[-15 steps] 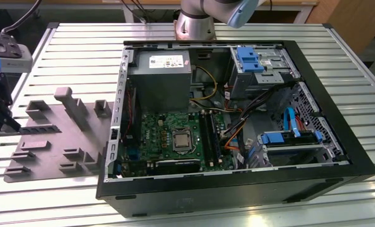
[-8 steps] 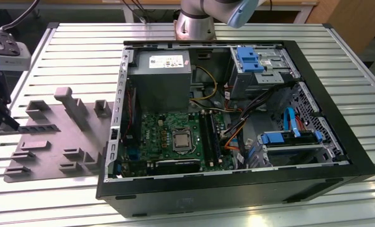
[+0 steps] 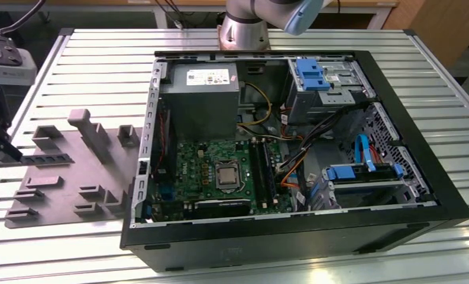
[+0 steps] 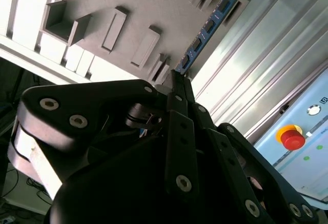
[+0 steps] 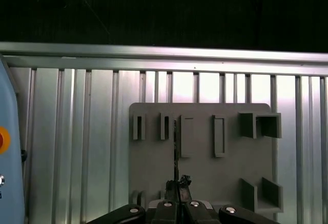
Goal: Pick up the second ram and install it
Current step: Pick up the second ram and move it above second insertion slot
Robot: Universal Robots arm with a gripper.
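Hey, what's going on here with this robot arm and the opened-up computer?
The arm's gripper is off to the side of the open computer case, over the grey holder plate on the slatted table. Its fingers are closed on one end of the second ram, a blue-green stick. The stick is clear of its holder. It is not yet at the motherboard inside the case.

One computer case (image 3: pixel 297 234), one grey fixture plate (image 3: pixel 61 177), one ram stick (image 4: pixel 207 26) and one red button (image 4: pixel 293 138).
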